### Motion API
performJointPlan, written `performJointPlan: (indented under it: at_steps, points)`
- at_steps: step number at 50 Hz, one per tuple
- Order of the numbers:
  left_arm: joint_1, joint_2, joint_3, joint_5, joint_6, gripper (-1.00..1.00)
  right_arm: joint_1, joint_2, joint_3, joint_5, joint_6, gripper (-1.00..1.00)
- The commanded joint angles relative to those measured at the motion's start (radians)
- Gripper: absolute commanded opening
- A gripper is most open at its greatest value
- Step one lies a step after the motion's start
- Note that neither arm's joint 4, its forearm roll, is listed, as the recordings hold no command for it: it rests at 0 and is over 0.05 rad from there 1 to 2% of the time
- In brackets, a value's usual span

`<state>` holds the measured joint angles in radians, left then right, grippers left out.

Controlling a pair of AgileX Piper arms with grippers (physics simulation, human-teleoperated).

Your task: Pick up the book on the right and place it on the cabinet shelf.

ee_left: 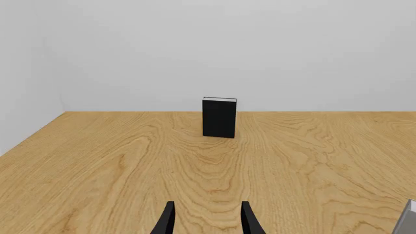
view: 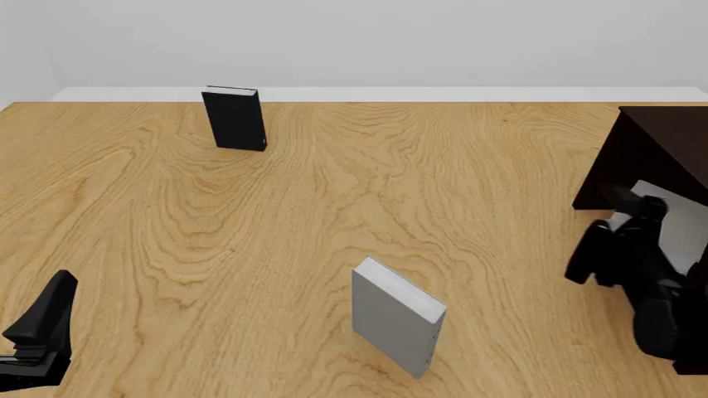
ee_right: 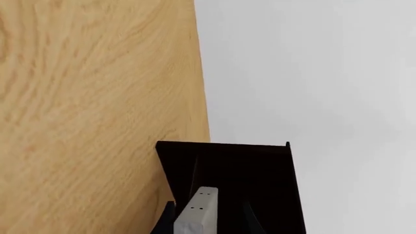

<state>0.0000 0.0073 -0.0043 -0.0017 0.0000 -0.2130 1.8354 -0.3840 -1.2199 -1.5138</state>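
The book is thin and pale grey-white, and my right gripper is shut on it. Its far end points into the dark recess of the cabinet shelf. In the front view the book shows at the far right, just in front of the almost black cabinet shelf, with my right gripper on its near side. Whether the book touches the shelf I cannot tell. My left gripper is open and holds nothing, low at the front left.
A black book stands upright at the back left, straight ahead of the left gripper. A thicker grey book stands near the front middle of the wooden table, and its corner shows in the left wrist view.
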Motion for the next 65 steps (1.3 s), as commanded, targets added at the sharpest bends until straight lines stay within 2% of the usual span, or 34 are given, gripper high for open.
performJointPlan:
  at_steps: [1,20,65]
  points:
    - [0.0,0.0,0.0,0.0,0.0,1.0,0.038,0.008,-0.001,0.0,0.01,1.0]
    - [0.0,0.0,0.0,0.0,0.0,1.0,0.072,-0.003,0.001,0.0,0.019,1.0]
    - [0.0,0.0,0.0,0.0,0.0,1.0,0.01,-0.052,0.016,0.0,0.019,1.0]
